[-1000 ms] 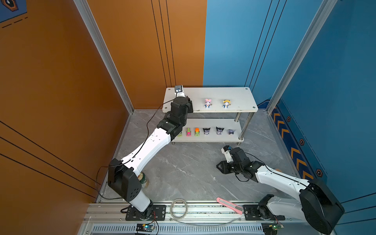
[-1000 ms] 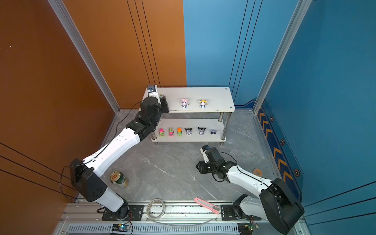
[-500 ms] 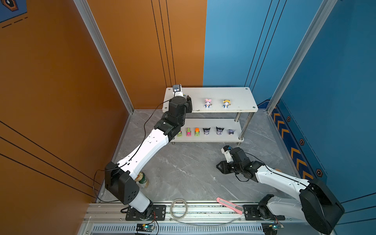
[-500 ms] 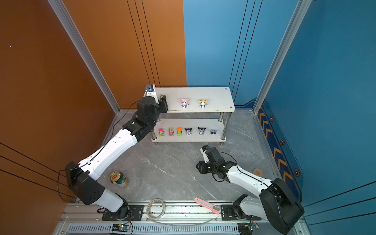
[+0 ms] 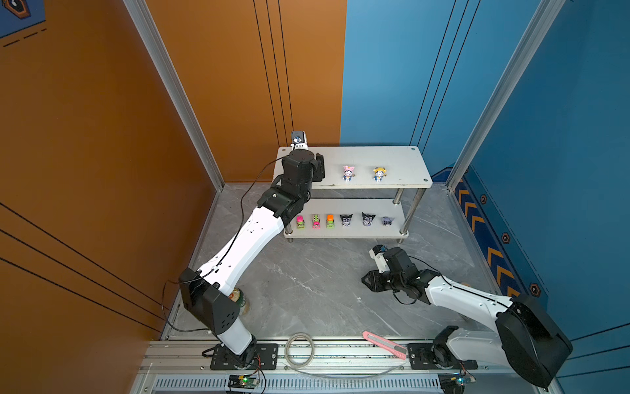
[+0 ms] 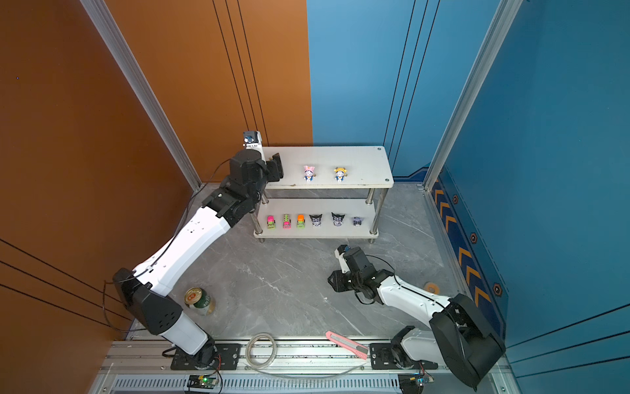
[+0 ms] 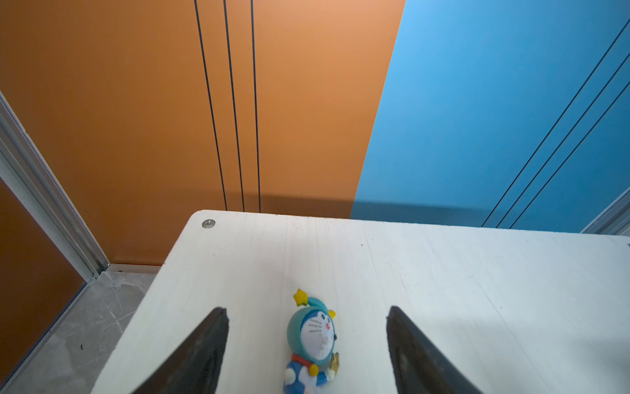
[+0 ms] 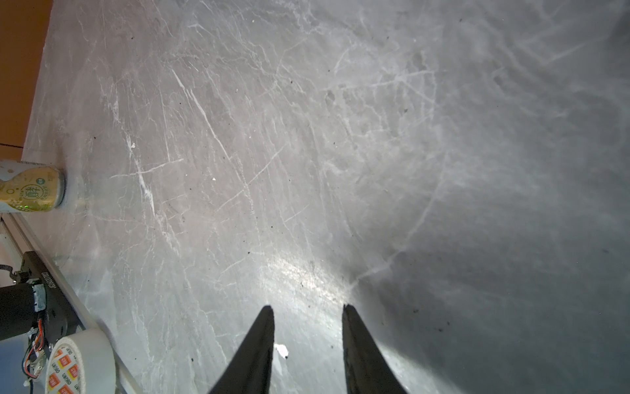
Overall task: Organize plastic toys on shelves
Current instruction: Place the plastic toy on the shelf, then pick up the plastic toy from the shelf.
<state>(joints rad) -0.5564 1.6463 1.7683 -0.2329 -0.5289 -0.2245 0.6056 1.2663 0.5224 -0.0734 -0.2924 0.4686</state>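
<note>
If the left arm is drawn back askew: the teal-hatted figurine point(image 7: 312, 341) could be clipped by one of the fingers point(image 7: 201, 348) and tipped or swept off the top board point(image 7: 443, 273), whose side edge is not far off.
Left gripper point(image 7: 305, 308): spread wide, nothing pinched; the figurine is flanked by both fingers and touched by neither.
Figurine's pose: whether it stands or lies on its back cannot be told; it is hidden by the gripper in both top views.
If it stands: toppling from a slight knock is judged likely, a large round head being carried on a small body.
Lower-shelf risk: the pink truck point(image 5: 300, 221) is just beside the left forearm point(image 5: 249, 238), so the row could be disturbed by a low sweep.
Right gripper point(image 8: 308, 306): parted a little, empty, held over the floor point(image 8: 306, 136), apart from the shelves point(image 5: 402, 157).
Placement: pink-hatted figurine point(image 5: 347, 172) and yellow-hatted figurine point(image 5: 379, 174) on the top board; green truck point(image 5: 316, 221), orange truck point(image 5: 330, 220) and three black-purple figurines point(image 5: 368, 219) rowed on the lower board point(image 5: 358, 233).
Materials: toys of glossy moulded plastic, rounded; boards white, matte, faintly scratched, round-cornered, fixed by a screw point(image 7: 208, 223); legs point(image 5: 413, 209) of chrome tube; floor grey and veined like marble; fingers black and tapering.
</note>
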